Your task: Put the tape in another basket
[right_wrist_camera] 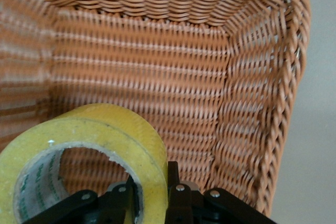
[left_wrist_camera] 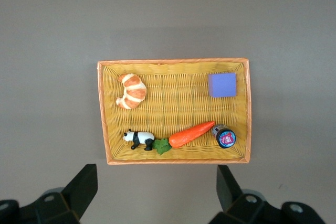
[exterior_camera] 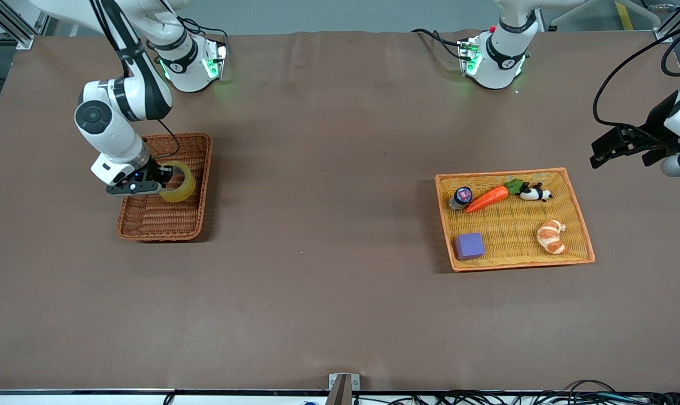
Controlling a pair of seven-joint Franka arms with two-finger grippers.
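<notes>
We are seeing the right gripper clamped on the wall of the tape, one finger in the hollow core and one on the outer face, with the roll held roughly flat over the narrow reddish-brown basket at the right arm's end of the table. In the right wrist view the tape is sitting just above the weave with the basket wall close beside it. We are flagging the risks: the pinch is taking only a thin strip of the rim, so the roll could be pivoting or slipping out if the arm moves fast; if released tilted it may be sliding toward the wall or tipping; a low finger could be catching the wicker and dragging the basket. We cannot tell whether the roll is touching the floor yet. The left gripper is waiting with jaws apart, high over the table at the left arm's end, looking down on the orange-yellow basket.
</notes>
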